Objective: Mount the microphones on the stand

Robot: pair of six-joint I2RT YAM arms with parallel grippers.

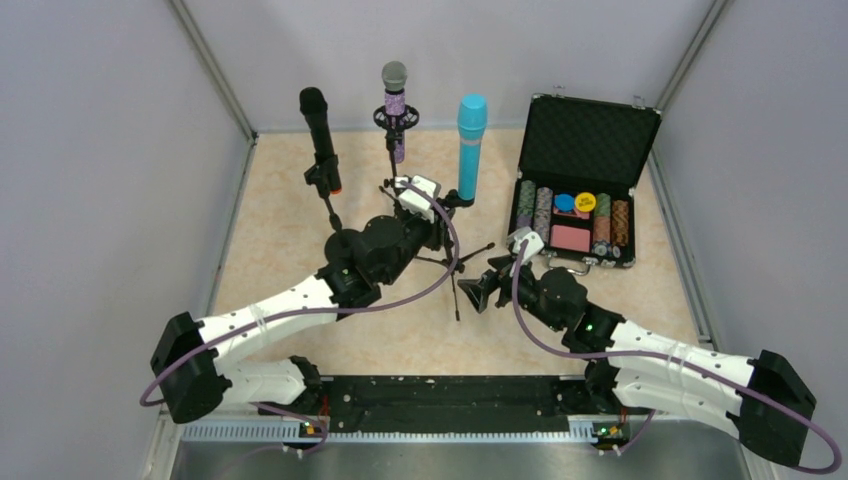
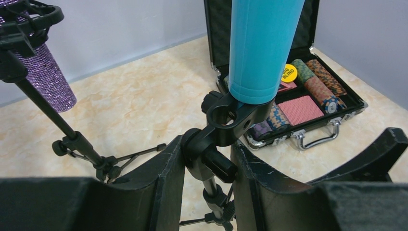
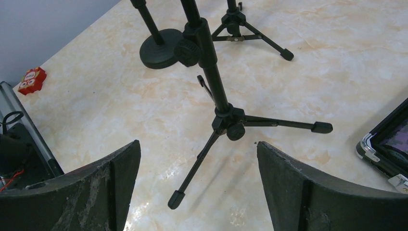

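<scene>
Three microphones stand upright in their stands at the back: a black one (image 1: 318, 125), a purple glitter one (image 1: 395, 100) (image 2: 45, 77) and a cyan one (image 1: 471, 145) (image 2: 263, 43). The cyan one sits in a black clip (image 2: 231, 118) on a tripod stand (image 3: 226, 120). My left gripper (image 1: 445, 210) (image 2: 208, 144) is shut on that stand's knobbed joint (image 2: 214, 161) just below the clip. My right gripper (image 1: 480, 293) (image 3: 197, 159) is open and holds nothing. It hovers to the right of the front leg of the same tripod.
An open black case (image 1: 585, 215) (image 2: 332, 122) of poker chips sits at the right. The black microphone's round base (image 3: 161, 48) and the purple one's tripod (image 3: 240, 24) stand behind. A small red object (image 3: 32, 80) lies near the table's edge. Grey walls enclose the table.
</scene>
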